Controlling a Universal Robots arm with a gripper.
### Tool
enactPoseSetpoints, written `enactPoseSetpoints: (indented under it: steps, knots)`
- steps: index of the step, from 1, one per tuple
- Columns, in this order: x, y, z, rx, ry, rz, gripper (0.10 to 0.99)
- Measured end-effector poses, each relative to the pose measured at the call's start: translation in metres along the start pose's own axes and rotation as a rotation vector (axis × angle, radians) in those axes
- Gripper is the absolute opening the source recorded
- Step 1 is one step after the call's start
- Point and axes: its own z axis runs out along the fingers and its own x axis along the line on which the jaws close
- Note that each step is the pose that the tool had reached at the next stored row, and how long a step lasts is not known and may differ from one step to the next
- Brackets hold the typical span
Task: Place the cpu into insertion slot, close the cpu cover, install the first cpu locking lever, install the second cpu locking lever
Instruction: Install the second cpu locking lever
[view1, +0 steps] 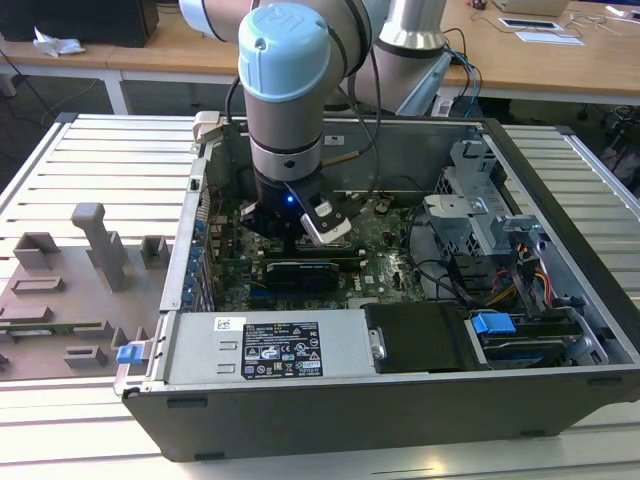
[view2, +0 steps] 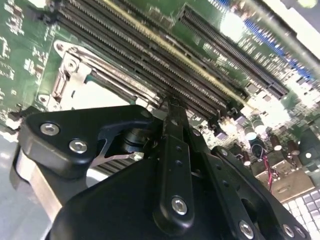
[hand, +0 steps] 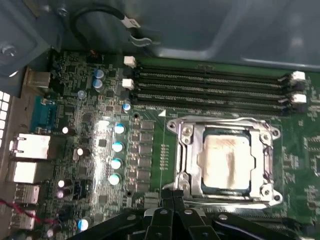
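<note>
- Black links and fingers of the tool (hand: 172, 196) sit closest to the lens in both wrist views; the fingertips (view2: 172, 107) are pressed together with nothing between them.
- Seen in the first wrist view, the tips hang just beside the edge of the insertion slot (hand: 272, 197) that faces the lens; whether they touch it cannot be told.
- Inside that slot lies the cpu (hand: 226, 157), its pale metal top flat and framed on all sides.
- Folded down over it is the cpu cover (hand: 189, 150), a silver frame with the chip showing through its square opening.
- Thin silver lever rods run along the cover's edges; whether they are latched cannot be told.
- Four long memory slots (hand: 210, 90) lie just beyond the socket, with white clips at their ends.
- Green motherboard (hand: 150, 135) carries all of this, along with a row of small round capacitors (hand: 116, 155) beside the socket.
- Seen from the exterior view, the open computer case (view1: 400, 390) lies on its side on a slatted metal table (view1: 110, 160), and the arm (view1: 290, 90) reaches down into it.
- Within the case a grey power supply (view1: 270, 350) sits along the near wall, and a drive cage with a blue tab (view1: 492, 322) is toward the exterior view's right.
- Grey fixtures (view1: 100, 240) stand on the table at the exterior view's left, outside the case.
</note>
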Motion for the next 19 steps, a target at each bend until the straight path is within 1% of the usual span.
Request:
enactPoseSetpoints:
  steps: [2,4,6,8,9,10,12,14,15,16,17,18,19]
  knots:
    - [0.0008,0.0020,0.0019,-0.008,0.0007,-0.009,0.106]
    - [0.0008,0.0035,0.0024,-0.010,0.0024,-0.019,0.106]
    - [0.0016,0.0037,0.0019,-0.010,0.0019,-0.026,0.106]
    - [0.0032,0.0024,0.0005,-0.010,-0.0015,-0.029,0.106]
    - [0.0036,0.0008,0.0002,-0.011,-0.0017,-0.031,0.106]
    - [0.0038,-0.0008,-0.0001,-0.015,-0.0021,-0.031,0.106]
    - [0.0038,-0.0008,-0.0008,-0.017,-0.0022,-0.031,0.106]
    - [0.0034,0.0004,-0.0078,-0.017,-0.0023,-0.032,0.106]
    - [0.0030,0.0016,-0.0143,-0.017,-0.0022,-0.032,0.106]
    - [0.0020,0.0020,-0.0166,-0.017,-0.0020,-0.032,0.106]
    - [-0.0001,0.0023,-0.0167,-0.017,-0.0015,-0.032,0.106]
    - [-0.0099,0.0023,-0.0162,-0.017,0.0067,-0.030,0.106]
    - [-0.0172,0.0022,-0.0154,-0.018,0.0164,-0.028,0.106]
